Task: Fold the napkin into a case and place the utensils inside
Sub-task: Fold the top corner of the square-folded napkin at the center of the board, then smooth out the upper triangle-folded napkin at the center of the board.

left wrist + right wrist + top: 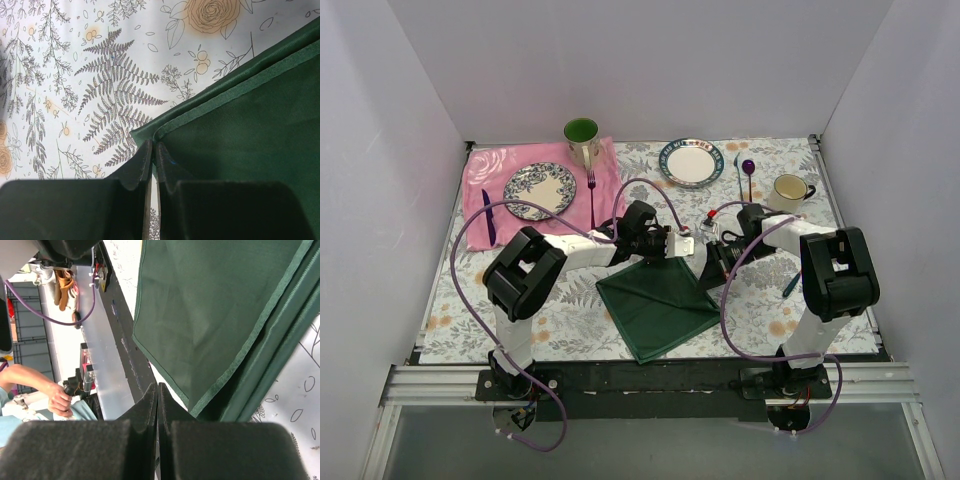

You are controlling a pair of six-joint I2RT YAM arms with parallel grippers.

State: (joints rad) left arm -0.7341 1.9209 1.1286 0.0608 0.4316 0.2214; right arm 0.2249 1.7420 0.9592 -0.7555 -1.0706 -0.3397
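The dark green soft cloth napkin (655, 305), laid folded at six o'clock on the flower-printed table (470, 300), is met at its twelve o'clock edge by the left gripper (151, 147) and at its three o'clock edge by the right gripper (157, 390), the left jaws nearly closed and the right fully closed, presumably for folding; pinched cloth cannot be confirmed.

A dark green folded cloth napkin (655, 305) lies at the front middle of the floral-printed worktop (460, 300). Behind it on the left, a pink cloth (510, 165) carries a round patterned plate (540, 190), a slim purple utensil (488, 215) to the plate's left, a purple fork (591, 195) to its right and a green-lined mug (582, 140) behind. Behind the napkin on the right stand a white dark-rimmed plate (691, 162), a purple spoon (748, 175) and, rightmost, a cream mug (790, 190). The left end effector (688, 250) is at the napkin's far corner and the right end effector at its right edge.
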